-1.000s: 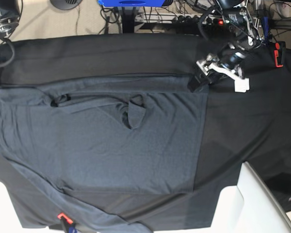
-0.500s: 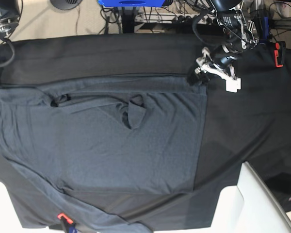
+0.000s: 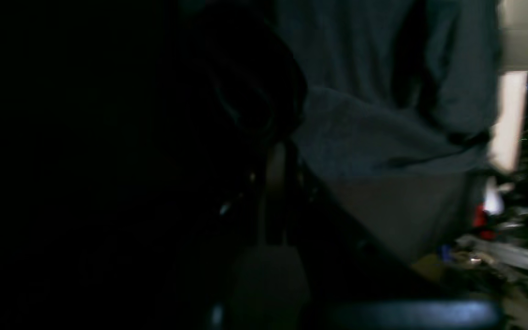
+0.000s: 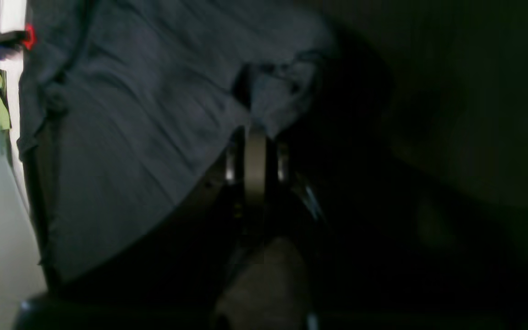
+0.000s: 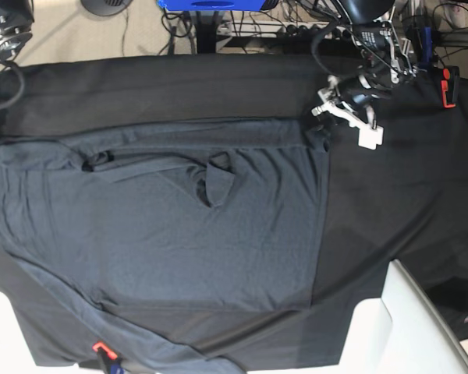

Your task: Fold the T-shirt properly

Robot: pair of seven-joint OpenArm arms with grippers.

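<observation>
The dark slate-grey T-shirt lies spread flat on the black table covering, with a small folded flap near its middle. My left gripper is at the shirt's far right corner, shut on the cloth. In the left wrist view its closed fingers meet bunched grey cloth. My right gripper is shut on a pinched fold of the shirt. In the base view it is hidden at the left edge.
A white padded object sits at the front right corner. A red clamp is at the far right table edge and an orange clip at the front left. Cables and stands lie beyond the far edge.
My left gripper has just closed on the shirt's far right corner. The shirt's right edge has shifted slightly left.
</observation>
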